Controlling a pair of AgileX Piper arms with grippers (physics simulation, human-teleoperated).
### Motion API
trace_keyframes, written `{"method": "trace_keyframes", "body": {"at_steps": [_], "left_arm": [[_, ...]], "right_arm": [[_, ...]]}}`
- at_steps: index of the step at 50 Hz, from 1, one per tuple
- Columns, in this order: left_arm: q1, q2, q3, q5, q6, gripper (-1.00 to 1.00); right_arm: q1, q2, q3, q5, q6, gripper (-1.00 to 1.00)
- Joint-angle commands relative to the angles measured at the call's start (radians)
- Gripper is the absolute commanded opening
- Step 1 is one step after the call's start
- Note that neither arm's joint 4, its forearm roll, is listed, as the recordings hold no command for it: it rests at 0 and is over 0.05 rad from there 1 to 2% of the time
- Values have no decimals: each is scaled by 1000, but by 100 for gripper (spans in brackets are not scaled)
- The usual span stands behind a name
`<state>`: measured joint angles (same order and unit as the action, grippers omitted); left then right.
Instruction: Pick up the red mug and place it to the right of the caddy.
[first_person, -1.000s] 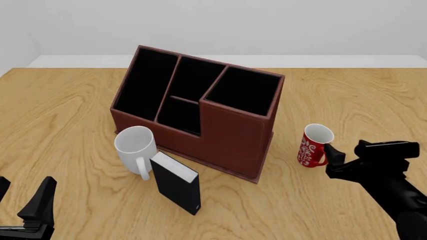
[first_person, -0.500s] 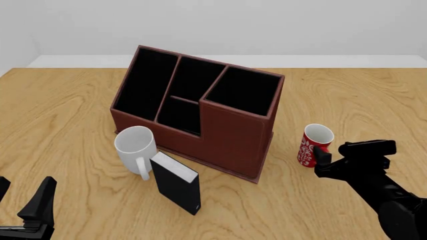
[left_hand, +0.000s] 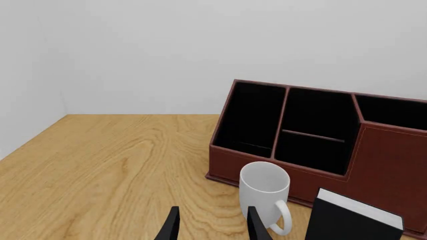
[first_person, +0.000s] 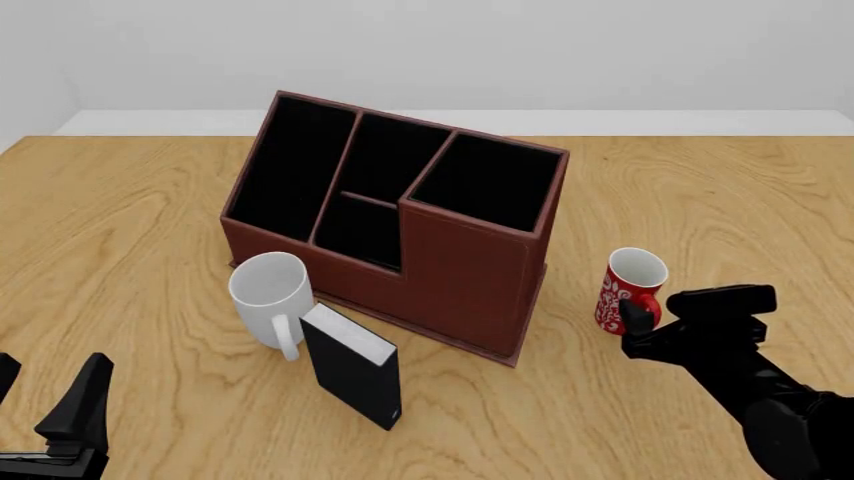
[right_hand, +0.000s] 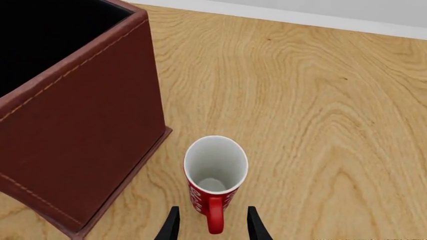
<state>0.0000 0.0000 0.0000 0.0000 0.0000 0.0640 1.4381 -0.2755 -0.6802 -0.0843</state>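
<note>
Right claw (right_hand: 209, 224), fingers apart, straddles red mug (first_person: 629, 291) handle, right-centre of frame beside caddy (first_person: 400, 226); left claw (left_hand: 209, 225) apart.

The worktop (first_person: 134, 220) is pale wood with a bold, flowing grain and a soft sheen. The caddy (first_person: 467, 270) looks like red-brown stitched leather, lined matt black. The red mug (first_person: 627, 292) is glossy, white inside; the white mug (first_person: 271, 292) looks smooth. The black box (first_person: 354, 370) is matt.
</note>
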Motion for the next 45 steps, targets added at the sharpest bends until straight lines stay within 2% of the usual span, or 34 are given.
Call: {"method": "trace_keyframes", "body": {"at_steps": [1,45], "left_arm": [[0,0,0,0,0,100],[0,0,0,0,0,100]], "right_arm": [[-1,24,2,-16,3,100],[-8,136,1,-87,6,100]]}}
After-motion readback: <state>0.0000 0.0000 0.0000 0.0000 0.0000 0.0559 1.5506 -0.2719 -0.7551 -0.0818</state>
